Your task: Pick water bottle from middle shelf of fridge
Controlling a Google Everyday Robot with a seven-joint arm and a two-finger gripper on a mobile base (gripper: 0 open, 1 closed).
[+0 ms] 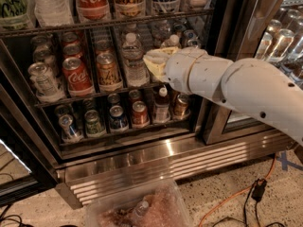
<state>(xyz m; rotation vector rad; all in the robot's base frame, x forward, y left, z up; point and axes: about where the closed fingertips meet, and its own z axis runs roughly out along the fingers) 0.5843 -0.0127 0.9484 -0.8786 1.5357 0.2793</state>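
The fridge [156, 148] stands with its dark interior in view. The middle shelf [71, 98] runs as a thin wire rack across it. No counter is in view, so places are given by the shelf's edges.

The water bottle [134, 60] stands upright near the front edge of the middle shelf, a little right of its centre. Its long axis is vertical, with the white cap pointing up toward the rack above and the base down on the shelf. Just to its left is an orange-brown can [108, 71], then a Coca-Cola can [75, 74], and a silver can [43, 79] sits toward the left edge.

The white arm [236, 86] reaches in from the right edge of the view. The gripper [155, 64], pale yellow, sits just beside the water bottle's right side at about mid-height. Whether it touches the bottle, I cannot tell, but it is closed. A second clear bottle [169, 41] shows above and behind the gripper.

On the rack below stand more cans and a white-capped bottle [162, 105]. Under the louvred base grille [156, 171], a clear plastic bin [142, 207] lies on the floor beside an orange cable [232, 200].
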